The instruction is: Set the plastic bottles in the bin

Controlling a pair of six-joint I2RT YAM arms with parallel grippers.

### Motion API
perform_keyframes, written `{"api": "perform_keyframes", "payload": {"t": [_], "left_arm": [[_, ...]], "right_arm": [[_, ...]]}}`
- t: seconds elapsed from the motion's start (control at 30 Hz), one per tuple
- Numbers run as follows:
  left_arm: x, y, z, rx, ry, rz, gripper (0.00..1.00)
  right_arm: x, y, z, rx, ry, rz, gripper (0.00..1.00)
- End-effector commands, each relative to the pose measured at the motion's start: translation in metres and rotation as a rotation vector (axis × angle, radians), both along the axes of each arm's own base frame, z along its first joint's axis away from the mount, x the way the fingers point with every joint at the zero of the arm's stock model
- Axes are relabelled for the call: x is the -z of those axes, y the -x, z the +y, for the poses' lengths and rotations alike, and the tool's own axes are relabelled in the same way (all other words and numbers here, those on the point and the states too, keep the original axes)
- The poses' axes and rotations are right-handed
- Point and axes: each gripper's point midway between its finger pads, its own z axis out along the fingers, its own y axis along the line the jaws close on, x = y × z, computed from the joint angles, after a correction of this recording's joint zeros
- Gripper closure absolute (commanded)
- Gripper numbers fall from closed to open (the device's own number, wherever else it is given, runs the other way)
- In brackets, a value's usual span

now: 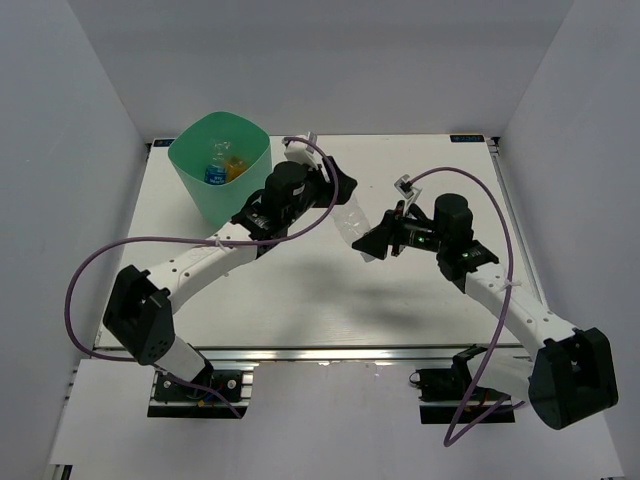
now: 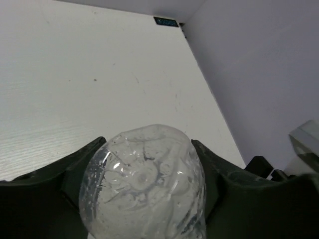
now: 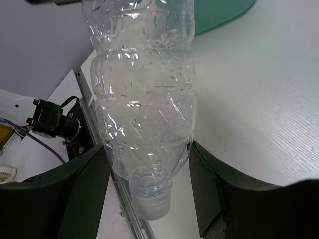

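top external view: the bin (image 1: 188, 168) at left already holds several bottles (image 1: 222, 166). left gripper (image 2: 144, 191) clamps the plain clear bottle (image 1: 352, 222) in mid-air. right gripper (image 3: 148, 162) flanks its neck; cannot tell if it grips. that bottle seems the last left.

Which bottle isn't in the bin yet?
The plain clear bottle, held between the arms; the blue-labelled bottle and orange bottle sit inside the mint-green bin.

Two white-and-black arms with purple cables

The left arm (image 1: 200, 262) and right arm (image 1: 510, 300) share white links, black joint housings and bulky black bases. A purple cable (image 1: 72, 295) loops beside each, and the pincer fingers (image 2: 50, 189) are dark matte plastic.
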Motion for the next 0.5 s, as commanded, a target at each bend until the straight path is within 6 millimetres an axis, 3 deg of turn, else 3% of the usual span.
{"api": "perform_keyframes", "payload": {"t": [0.0, 0.03, 0.07, 0.1, 0.2, 0.27, 0.33, 0.47], "left_arm": [[-0.023, 0.004, -0.003, 0.02, 0.032, -0.046, 0.37], [-0.028, 0.006, -0.002, 0.027, 0.039, -0.056, 0.46], [-0.034, 0.006, -0.002, 0.029, 0.041, -0.067, 0.61], [-0.037, 0.007, 0.0, 0.026, 0.042, -0.069, 0.68], [-0.053, -0.002, 0.017, -0.067, 0.006, -0.095, 0.84], [-0.053, -0.011, 0.039, -0.179, -0.072, -0.088, 0.89], [-0.078, -0.015, 0.048, -0.211, -0.088, -0.129, 0.92], [-0.115, -0.029, 0.101, -0.445, -0.173, -0.15, 0.94]], "right_arm": [[-0.041, 0.006, 0.006, -0.052, -0.074, -0.145, 0.53], [-0.038, 0.003, 0.004, -0.026, -0.066, -0.137, 0.45], [-0.029, 0.003, 0.003, -0.014, -0.052, -0.114, 0.19], [-0.026, 0.002, 0.001, -0.001, -0.045, -0.104, 0.11], [-0.012, -0.001, -0.006, 0.054, -0.007, -0.084, 0.11], [-0.007, -0.001, -0.011, 0.086, 0.016, -0.08, 0.11], [0.0, -0.006, -0.018, 0.145, 0.039, -0.07, 0.11], [0.007, -0.007, -0.025, 0.192, 0.064, -0.054, 0.11]]}}
